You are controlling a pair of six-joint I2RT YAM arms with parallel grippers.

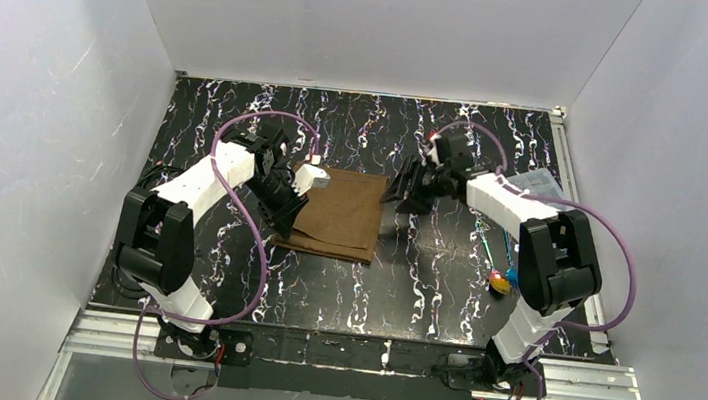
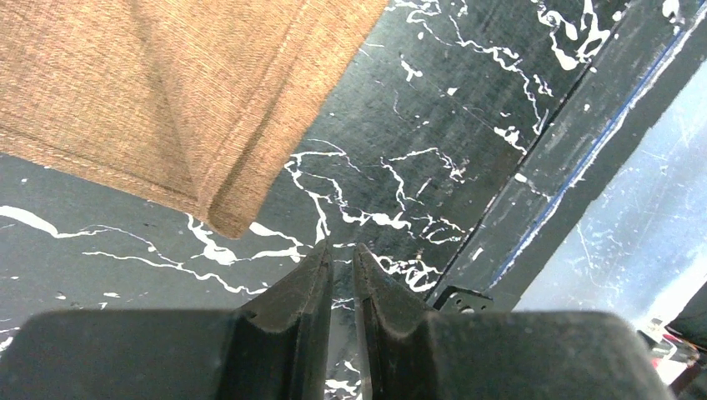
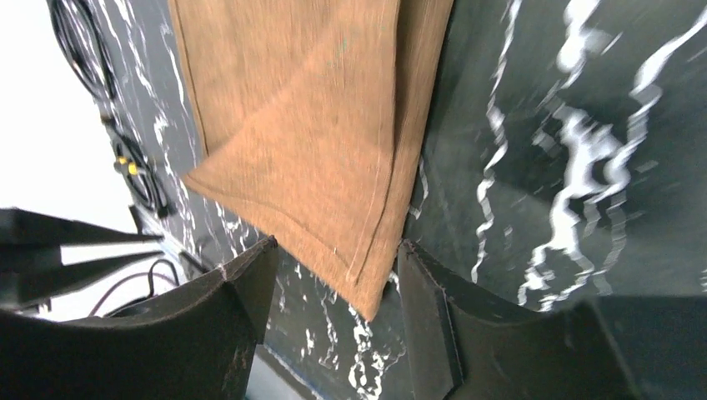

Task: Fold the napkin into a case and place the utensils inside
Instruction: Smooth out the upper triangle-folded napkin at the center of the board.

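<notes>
Where the black tabletop (image 1: pixel 420 288) veined with white lies between the two arms, the plain matte brown napkin (image 1: pixel 340 214) of thin woven cloth rests flat near its middle, folded over itself into a layered rectangle. The left wrist view shows one doubled corner of the napkin (image 2: pixel 167 100) with stitched hems and a diagonal crease. The left gripper (image 2: pixel 342 250) sits at the napkin's left edge, its black fingers (image 2: pixel 300 283) drawn almost together with only a thin slit between them; nothing is caught there, and the cloth corner lies just ahead of the tips, apart from them. The right gripper (image 3: pixel 333 258) is at the napkin's far right corner with its fingers (image 3: pixel 250 275) spread wide; a pointed corner of the napkin (image 3: pixel 317 150) reaches down into the gap, close to one finger, but it is not pinched. The small thin shiny utensils (image 1: pixel 500 275), blue-teal and red-pink, lie on the tabletop beside the right arm, well apart from the napkin.
</notes>
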